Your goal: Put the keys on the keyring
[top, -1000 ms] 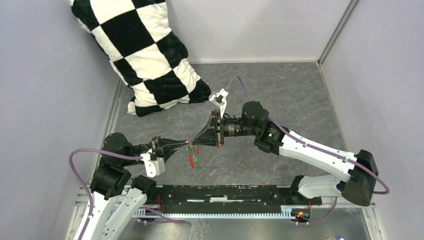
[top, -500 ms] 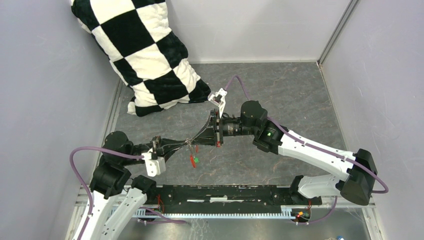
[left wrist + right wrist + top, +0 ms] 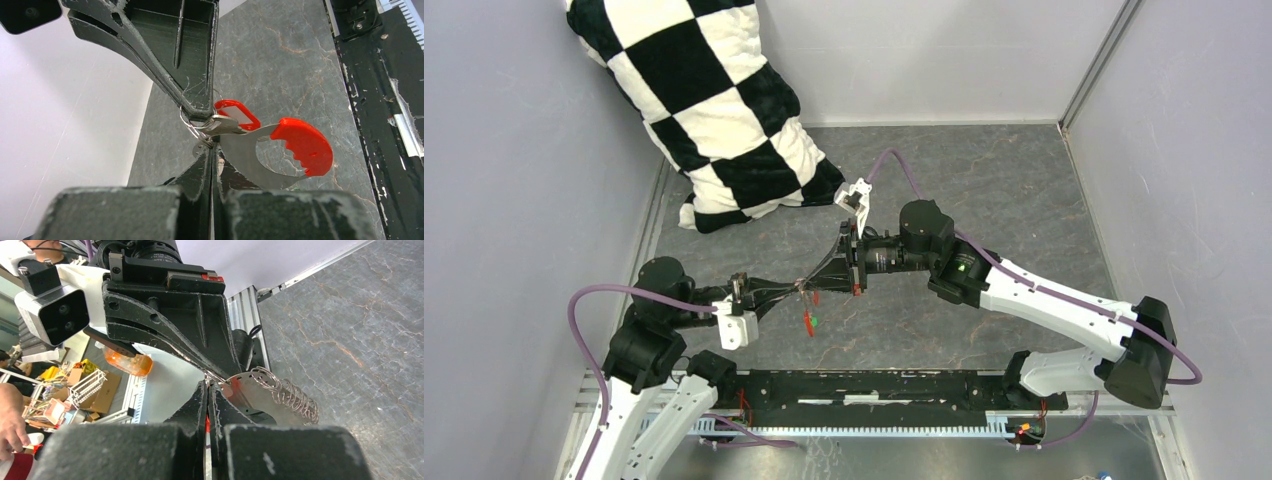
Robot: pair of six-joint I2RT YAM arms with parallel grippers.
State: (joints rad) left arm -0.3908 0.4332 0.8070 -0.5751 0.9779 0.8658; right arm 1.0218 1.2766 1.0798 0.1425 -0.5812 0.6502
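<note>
In the top view my left gripper [image 3: 796,288] and right gripper [image 3: 812,284] meet tip to tip above the floor. Both are shut. In the left wrist view my left gripper [image 3: 212,148] pinches the thin silver keyring [image 3: 188,124], and a flat metal piece with a red plastic head [image 3: 305,145] hangs beside it. The right fingers [image 3: 192,97] come in from above, with a small silver key [image 3: 223,125] at their tip and the red oval tag [image 3: 235,113] just behind. In the right wrist view my right gripper [image 3: 209,384] is shut on thin metal, next to a silver plate with a coiled chain [image 3: 290,396]. The tags [image 3: 809,320] dangle below.
A black-and-white checkered pillow [image 3: 714,110] leans in the back left corner. Grey walls close in on both sides. A black rail [image 3: 874,390] runs along the near edge between the arm bases. The floor [image 3: 1004,180] is grey stone-patterned.
The right arm has shifted slightly left toward the left gripper, and the left arm's elbow has shifted a little. Both grippers stay shut at the same meeting point.
</note>
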